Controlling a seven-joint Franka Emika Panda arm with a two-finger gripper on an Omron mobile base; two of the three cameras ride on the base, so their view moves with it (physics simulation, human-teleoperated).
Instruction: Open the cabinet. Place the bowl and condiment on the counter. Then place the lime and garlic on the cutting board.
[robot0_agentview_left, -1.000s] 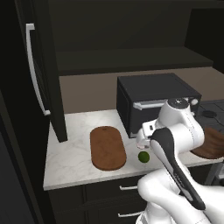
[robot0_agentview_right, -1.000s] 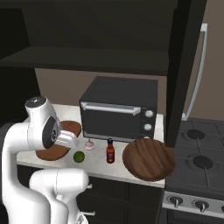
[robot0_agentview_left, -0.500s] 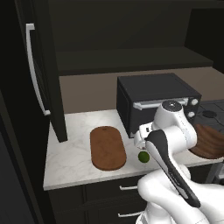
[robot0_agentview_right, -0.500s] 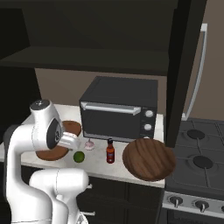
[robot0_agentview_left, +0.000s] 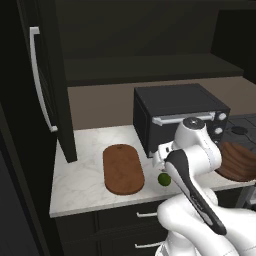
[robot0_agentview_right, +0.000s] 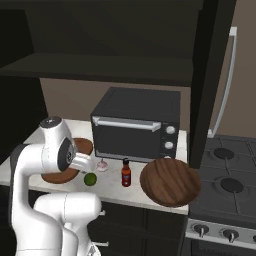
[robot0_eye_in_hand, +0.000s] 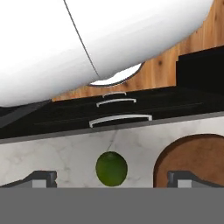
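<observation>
Marbled counter (robot0_agentview_left: 85, 180), round lime (robot0_eye_in_hand: 111, 168), oblong wood cutting board (robot0_agentview_left: 123, 168); pincer (robot0_eye_in_hand: 111, 178) wide apart

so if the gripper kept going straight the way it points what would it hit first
Most likely the lime: it sits between the open gripper's fingertips, on the counter beside the cutting board. Depth is hard to judge.

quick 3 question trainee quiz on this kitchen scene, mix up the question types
1. True or false: the lime already lies on the cutting board.
2. The condiment stands between the lime and which item? A) bowl B) cabinet C) drawer handle
3. Fill in: the pincer is ____ above the lime.

Key
1. False: it lies on the counter beside the board.
2. A
3. open
</observation>
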